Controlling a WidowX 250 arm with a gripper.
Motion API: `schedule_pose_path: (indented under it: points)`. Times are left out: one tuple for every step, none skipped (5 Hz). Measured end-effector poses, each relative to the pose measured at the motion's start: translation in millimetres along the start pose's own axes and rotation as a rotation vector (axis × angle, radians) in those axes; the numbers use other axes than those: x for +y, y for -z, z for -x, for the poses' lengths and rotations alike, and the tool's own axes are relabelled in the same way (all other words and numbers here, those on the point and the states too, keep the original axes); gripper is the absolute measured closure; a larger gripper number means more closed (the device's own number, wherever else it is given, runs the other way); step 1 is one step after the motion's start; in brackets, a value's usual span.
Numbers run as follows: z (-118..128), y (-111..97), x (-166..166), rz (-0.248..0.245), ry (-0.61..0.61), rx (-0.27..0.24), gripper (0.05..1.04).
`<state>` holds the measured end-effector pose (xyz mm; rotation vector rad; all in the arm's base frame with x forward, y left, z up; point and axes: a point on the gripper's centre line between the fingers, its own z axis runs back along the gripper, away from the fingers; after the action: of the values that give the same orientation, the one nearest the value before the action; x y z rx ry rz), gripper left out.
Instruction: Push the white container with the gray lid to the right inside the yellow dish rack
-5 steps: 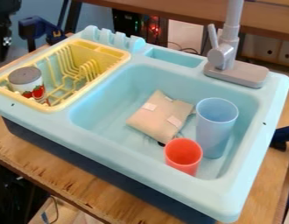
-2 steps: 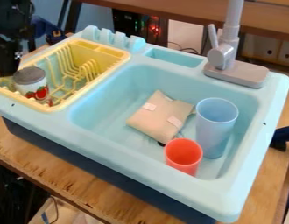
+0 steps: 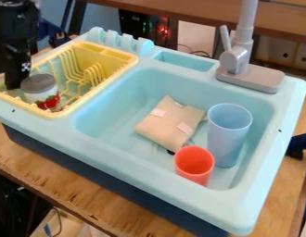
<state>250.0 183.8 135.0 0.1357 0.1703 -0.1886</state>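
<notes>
Behind the work area, a wooden bench [image 3: 180,10] crosses the top of the view, with electronics showing small red and green lights [image 3: 162,28] beneath it, and pale drawers [image 3: 284,50] with round holes stand at the upper right. At the upper left, the black gripper [image 3: 17,82] hangs down into the left end of a yellow dish rack [image 3: 125,55]. I cannot tell whether it is open or shut. Its tip is right beside the left side of a white can [image 3: 39,96] with a grey lid [image 3: 38,83] and red strawberries printed on it; it is not gripping the can. The can stands nearly upright in the rack's left part, near the front rim. To its right are the rack's wire-like prongs [image 3: 70,65]. The rack sits on the left side of a light-blue toy sink [image 3: 130,163]. In the basin, a beige cloth pouch [image 3: 167,127] with white patches lies near the middle; right of it stands a tall translucent blue cup [image 3: 227,141], with a shorter red cup [image 3: 194,167] in front and to the left. A grey faucet [image 3: 248,78] rises at the back right. Below everything is the plywood counter [image 3: 56,178].
</notes>
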Motion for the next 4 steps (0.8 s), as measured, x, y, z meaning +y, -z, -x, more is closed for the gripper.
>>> schedule_pose_path:
  points:
    - [2.6, 1.6, -6.3, 0.005, 0.009, -0.016, 0.083]
    - [1.1, -3.1, -19.4, 0.003, 0.043, -0.027, 0.083]
    - [-3.6, -5.6, -26.9, 0.014, 0.055, -0.05, 0.083]
    - [-7.0, -7.0, -30.5, 0.036, 0.045, -0.07, 0.083]
